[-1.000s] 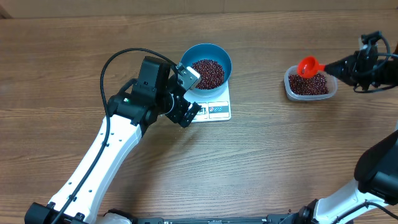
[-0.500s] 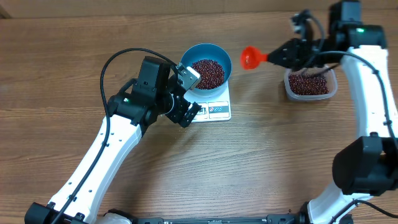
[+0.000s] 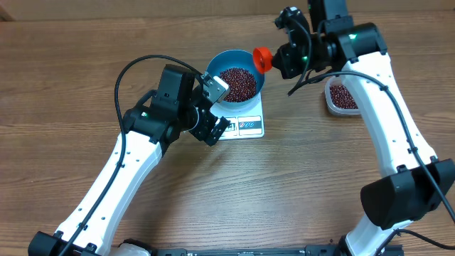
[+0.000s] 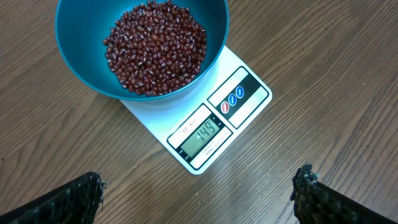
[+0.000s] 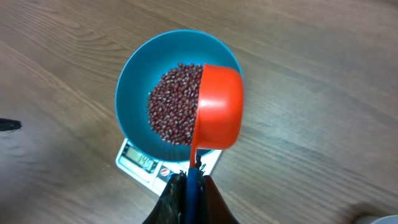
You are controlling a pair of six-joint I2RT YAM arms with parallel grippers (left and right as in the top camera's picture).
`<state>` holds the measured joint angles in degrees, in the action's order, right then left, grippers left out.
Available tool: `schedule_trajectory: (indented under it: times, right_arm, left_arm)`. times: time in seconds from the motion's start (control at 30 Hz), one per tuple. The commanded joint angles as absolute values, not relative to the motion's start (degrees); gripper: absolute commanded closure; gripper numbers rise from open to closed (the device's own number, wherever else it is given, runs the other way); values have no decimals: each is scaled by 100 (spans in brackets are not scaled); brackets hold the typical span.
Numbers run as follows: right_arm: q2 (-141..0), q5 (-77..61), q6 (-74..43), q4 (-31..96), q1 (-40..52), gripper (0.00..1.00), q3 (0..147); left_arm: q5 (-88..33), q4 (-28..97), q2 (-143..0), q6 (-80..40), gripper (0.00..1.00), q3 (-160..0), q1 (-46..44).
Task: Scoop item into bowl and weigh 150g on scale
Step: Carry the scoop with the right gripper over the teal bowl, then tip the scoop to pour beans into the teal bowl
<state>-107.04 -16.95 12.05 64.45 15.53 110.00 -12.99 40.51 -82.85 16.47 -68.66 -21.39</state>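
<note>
- Now, my right claw [image 5: 188, 182] pinches the orange scoop [image 5: 217, 106] by its handle. The handle runs straight ahead, and the cup overhangs the rim of the blue bowl [image 5: 132, 78].
- My left claw [image 4: 199, 186] hangs spread beside the scale [image 4: 249, 93], which reads 149.
- The beans [image 4: 155, 46] lie heaped in the bowl.
- A second ago the scoop was over the clear tub [image 3: 340, 99]; it has since crossed to the bowl.

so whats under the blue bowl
The white scale sits under the bowl. Only its front edge shows, with the display and buttons; the rest of its top is covered by the bowl.
</note>
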Motion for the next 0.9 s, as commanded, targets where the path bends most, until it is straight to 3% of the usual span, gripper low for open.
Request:
schedule_trajectory:
  times: [0.0, 0.33, 0.73, 0.87]
  right_arm:
    - [-10488, -915, 1253, 6390, 1881, 96, 11277]
    - [-10488, 152, 1402, 6348, 2545, 96, 11354]
    - [-10488, 211, 1404, 6329, 2685, 96, 11354]
    - [-10488, 987, 1400, 6335, 2926, 96, 11354]
  left_arm:
    - [-1269, 4032, -8283, 1669, 0, -6987, -2139]
    - [-1269, 4032, -8283, 1669, 1, -6987, -2139]
    - [-1269, 4032, -8283, 1669, 1, -6987, -2139]
    - [-1269, 4032, -8283, 1669, 1, -6987, -2139]
